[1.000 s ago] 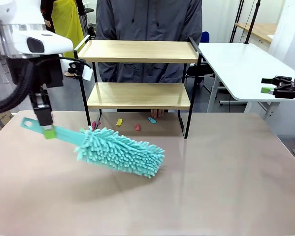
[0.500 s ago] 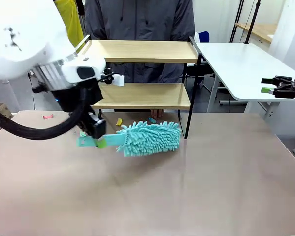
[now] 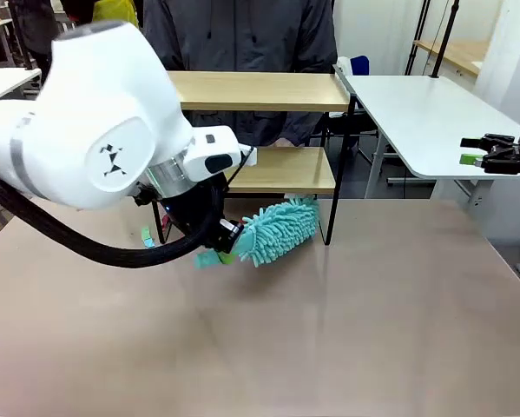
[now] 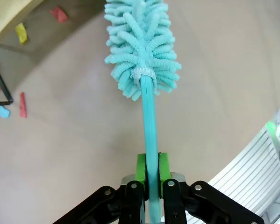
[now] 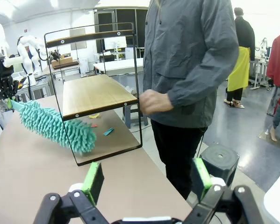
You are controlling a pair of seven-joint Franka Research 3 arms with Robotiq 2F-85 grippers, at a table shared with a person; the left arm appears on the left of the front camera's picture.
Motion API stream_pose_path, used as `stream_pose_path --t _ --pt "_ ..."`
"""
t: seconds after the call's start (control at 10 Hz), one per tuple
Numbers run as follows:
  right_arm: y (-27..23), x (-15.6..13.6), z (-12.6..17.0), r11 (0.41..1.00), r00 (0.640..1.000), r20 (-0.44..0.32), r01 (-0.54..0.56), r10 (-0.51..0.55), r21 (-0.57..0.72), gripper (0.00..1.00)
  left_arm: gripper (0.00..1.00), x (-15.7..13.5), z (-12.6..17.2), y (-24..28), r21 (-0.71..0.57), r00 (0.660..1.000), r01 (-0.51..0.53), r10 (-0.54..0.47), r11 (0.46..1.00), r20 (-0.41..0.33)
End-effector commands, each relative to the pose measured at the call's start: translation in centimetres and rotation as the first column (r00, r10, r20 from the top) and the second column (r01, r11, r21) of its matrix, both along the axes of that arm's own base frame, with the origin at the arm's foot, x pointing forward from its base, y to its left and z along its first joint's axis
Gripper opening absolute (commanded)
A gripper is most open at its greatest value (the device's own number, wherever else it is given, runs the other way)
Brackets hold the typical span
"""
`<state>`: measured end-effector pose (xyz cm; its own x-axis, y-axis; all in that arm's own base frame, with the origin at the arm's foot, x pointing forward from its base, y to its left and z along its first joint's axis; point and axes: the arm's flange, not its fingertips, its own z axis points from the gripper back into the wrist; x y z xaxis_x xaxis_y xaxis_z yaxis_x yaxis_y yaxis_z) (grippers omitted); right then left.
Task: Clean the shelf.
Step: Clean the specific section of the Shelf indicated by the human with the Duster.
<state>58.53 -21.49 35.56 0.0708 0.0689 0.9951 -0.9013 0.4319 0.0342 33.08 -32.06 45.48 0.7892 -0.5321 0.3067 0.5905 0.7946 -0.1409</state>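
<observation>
Front camera across table [image 3: 372,330] at shelf [image 3: 268,91]; both wrist cameras on duster [image 4: 142,46]

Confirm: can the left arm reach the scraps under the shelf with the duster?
Probably yes: the left end effector grips the duster, whose head sits under the shelf, scraps lying close by, nothing between.

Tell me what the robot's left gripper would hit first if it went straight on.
The left gripper is shut on a teal fluffy duster, which leads. Its head points at the right end of the wooden two-tier shelf's black frame, so that frame is probably met first; depth is unclear.
</observation>
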Motion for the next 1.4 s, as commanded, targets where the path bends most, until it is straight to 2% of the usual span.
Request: stream_pose_path --t 0.0,0.2,0.3,0.5,0.6,0.9,1.3 --pt "0.2 0.0 0.2 1.000 1.000 0.004 -0.002 0.002 0.000 1.00 0.13 -1.0 2.1 1.2 0.006 0.999 0.032 -0.033 0.999 0.028" --pt "0.2 0.0 0.2 1.000 1.000 0.004 -0.002 0.002 0.000 1.00 0.13 -1.0 2.1 1.2 0.006 0.999 0.032 -0.033 0.999 0.028" --pt "0.2 0.0 0.2 1.000 1.000 0.004 -0.002 0.002 0.000 1.00 0.13 -0.6 1.2 0.3 0.001 1.000 0.012 -0.012 1.000 0.009" --pt "0.2 0.0 0.2 1.000 1.000 0.004 -0.002 0.002 0.000 1.00 0.13 -1.1 0.7 -2.6 -0.067 0.982 -0.162 0.167 0.985 0.087" --pt "0.2 0.0 0.2 1.000 1.000 0.004 -0.002 0.002 0.000 1.00 0.13 -1.2 0.3 -4.0 -0.085 0.970 -0.209 0.218 0.974 0.109" --pt "0.2 0.0 0.2 1.000 1.000 0.004 -0.002 0.002 0.000 1.00 0.13 -0.7 -2.8 -8.6 -0.083 0.946 -0.285 0.295 0.955 0.135" --pt "0.2 0.0 0.2 1.000 1.000 0.004 -0.002 0.002 0.000 1.00 0.13 0.8 -5.8 -11.0 -0.144 0.911 -0.340 0.363 0.929 0.193"
